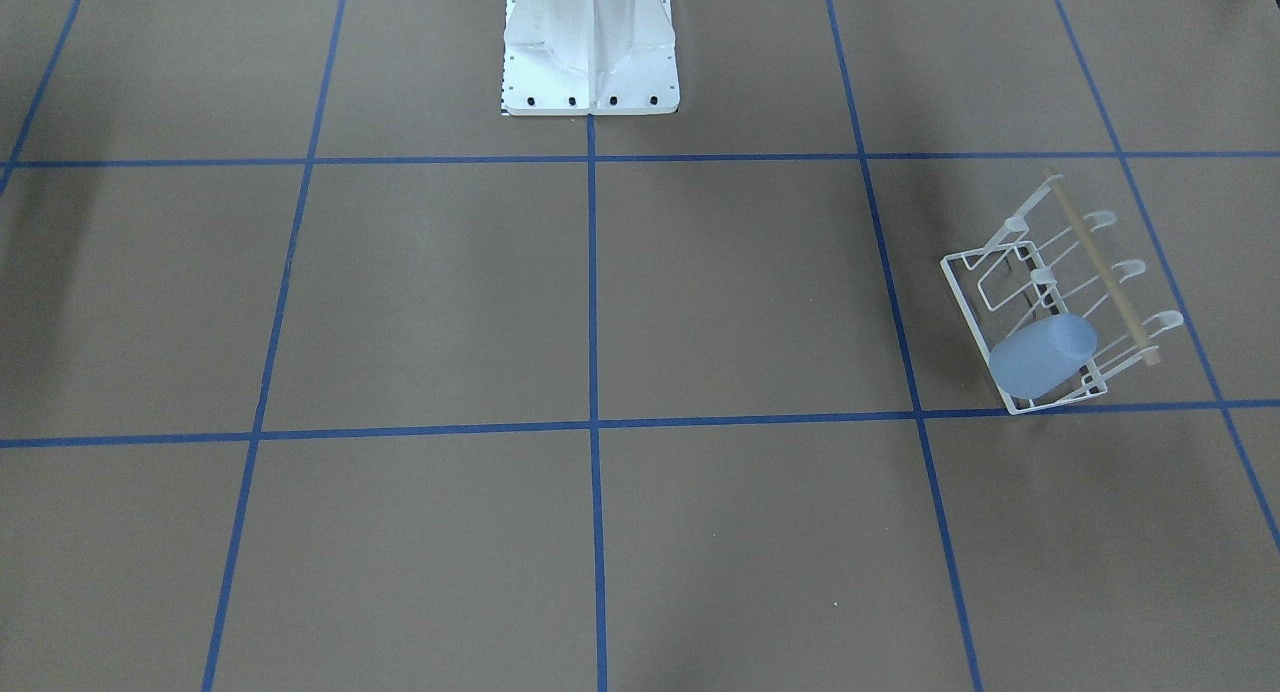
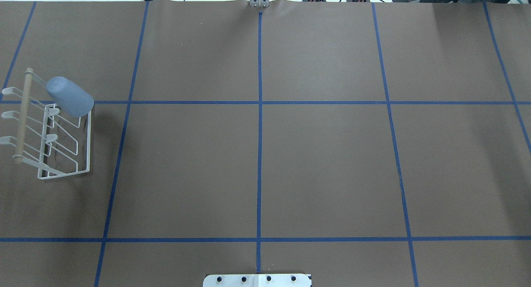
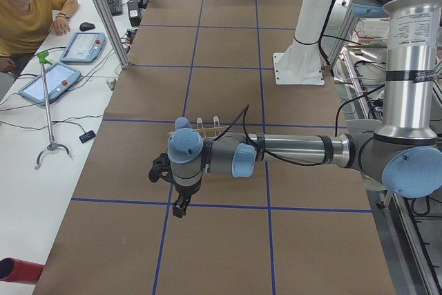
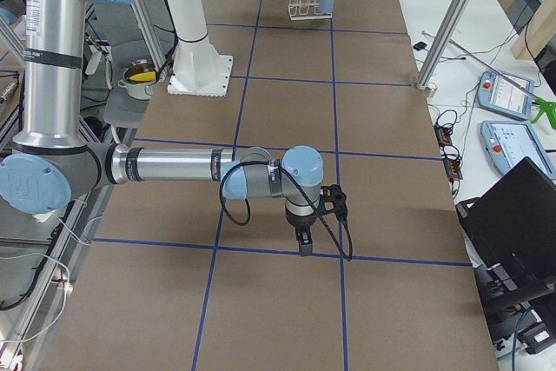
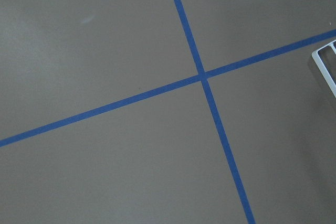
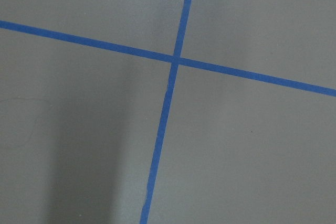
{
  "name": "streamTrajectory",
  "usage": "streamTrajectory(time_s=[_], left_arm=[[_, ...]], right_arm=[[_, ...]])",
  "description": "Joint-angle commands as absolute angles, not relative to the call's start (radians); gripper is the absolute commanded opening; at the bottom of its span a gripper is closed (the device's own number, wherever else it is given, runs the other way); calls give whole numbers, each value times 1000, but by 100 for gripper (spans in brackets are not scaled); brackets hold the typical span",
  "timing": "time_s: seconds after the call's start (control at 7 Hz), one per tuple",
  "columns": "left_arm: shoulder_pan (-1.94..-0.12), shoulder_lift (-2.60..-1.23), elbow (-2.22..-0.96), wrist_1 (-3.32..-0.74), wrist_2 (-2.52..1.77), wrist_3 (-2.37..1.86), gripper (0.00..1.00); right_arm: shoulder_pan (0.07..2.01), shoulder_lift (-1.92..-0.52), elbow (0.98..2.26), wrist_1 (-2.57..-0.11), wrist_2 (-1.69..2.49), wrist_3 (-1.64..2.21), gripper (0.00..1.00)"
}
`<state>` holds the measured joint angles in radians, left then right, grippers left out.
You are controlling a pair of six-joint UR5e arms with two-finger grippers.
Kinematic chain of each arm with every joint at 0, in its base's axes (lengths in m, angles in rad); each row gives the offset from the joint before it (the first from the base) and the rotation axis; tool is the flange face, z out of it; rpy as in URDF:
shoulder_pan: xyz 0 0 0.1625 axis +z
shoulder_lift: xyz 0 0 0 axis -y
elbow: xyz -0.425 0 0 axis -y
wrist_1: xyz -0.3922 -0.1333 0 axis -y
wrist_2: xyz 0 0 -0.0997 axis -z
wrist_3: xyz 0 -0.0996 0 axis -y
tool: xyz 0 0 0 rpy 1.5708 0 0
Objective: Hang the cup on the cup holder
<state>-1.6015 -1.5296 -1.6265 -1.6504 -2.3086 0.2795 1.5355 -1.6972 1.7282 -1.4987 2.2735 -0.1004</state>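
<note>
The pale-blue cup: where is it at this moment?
In the overhead view the cup is at the far left, tilted on the cup holder, at its end farthest from the robot.

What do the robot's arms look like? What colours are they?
The left arm and the right arm are shiny silver tubes with grey joints and round pale-blue caps. A black cable loops by each wrist. The left gripper and the right gripper are small and black.
</note>
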Motion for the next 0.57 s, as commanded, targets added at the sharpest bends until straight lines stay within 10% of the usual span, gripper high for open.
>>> streamTrajectory(time_s=[0.0, 0.43], left_arm=[[-1601, -1529, -1628, -1651, -2309, 279, 98], [-1601, -1528, -1628, -1651, -2319, 273, 98]], right_arm=[[1536, -1697, 1721, -1494, 2273, -106, 100], [1536, -1697, 1715, -1496, 2269, -94, 100]])
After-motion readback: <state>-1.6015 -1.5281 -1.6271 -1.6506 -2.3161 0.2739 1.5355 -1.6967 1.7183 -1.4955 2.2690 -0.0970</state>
